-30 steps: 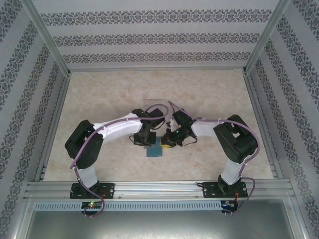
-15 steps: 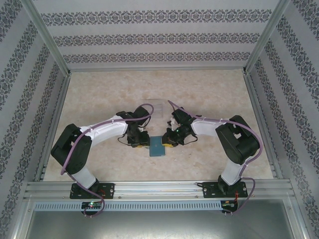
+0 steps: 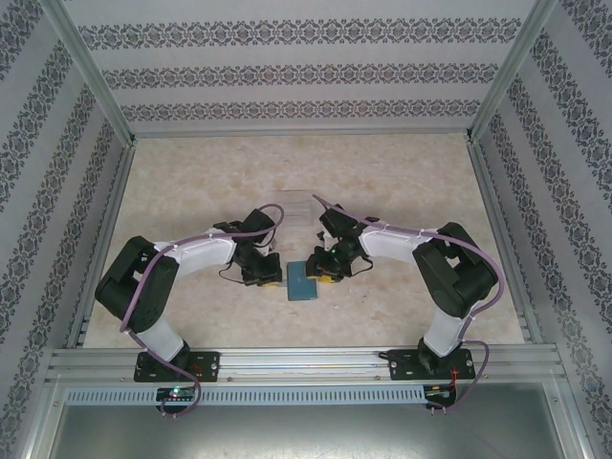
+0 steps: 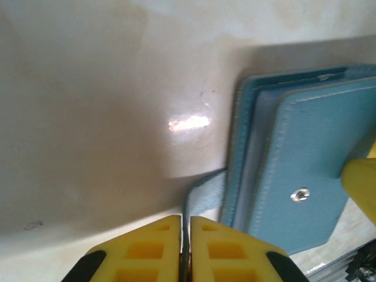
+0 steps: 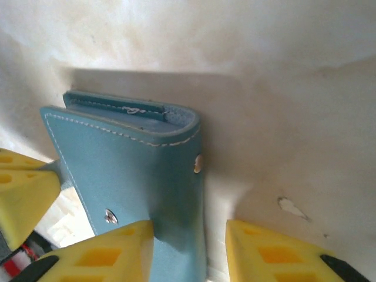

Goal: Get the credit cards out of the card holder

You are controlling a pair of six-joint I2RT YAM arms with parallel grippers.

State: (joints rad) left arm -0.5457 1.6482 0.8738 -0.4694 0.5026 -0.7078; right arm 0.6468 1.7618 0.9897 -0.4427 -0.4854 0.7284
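since the earlier frames the left arm has swung off the top of the card holder (image 3: pixel 303 285) to its left side, with the elbow pushed further out. the right gripper (image 5: pixel 188 230) has spread its jaws. the holder itself has barely shifted.

the holder lies folded shut and flat on the table (image 3: pixel 411 182) between the two grippers, its snap stud (image 5: pixel 110 217) facing up. its long axis runs from the near side, where the arm bases stand, toward the far side. the credit cards, i judge, are still tucked inside the fold.

the right gripper is the nearer one. its jaws stand apart and straddle the holder's right-hand folded edge, one finger on the top face and the other clear of the edge with bare table between them, so nothing is clamped. the left gripper (image 4: pixel 185 220) sits just beside the holder's left edge with its jaws pressed together. the strap tab (image 4: pixel 202 192) curls out from the holder down to those tips, but i cannot tell whether it is pinched.

both arms are folded low, forearms reaching inward to the holder and wrists tipped down at it. opening the fold likely turns on the right jaws closing on that edge while the left steadies the strap side.
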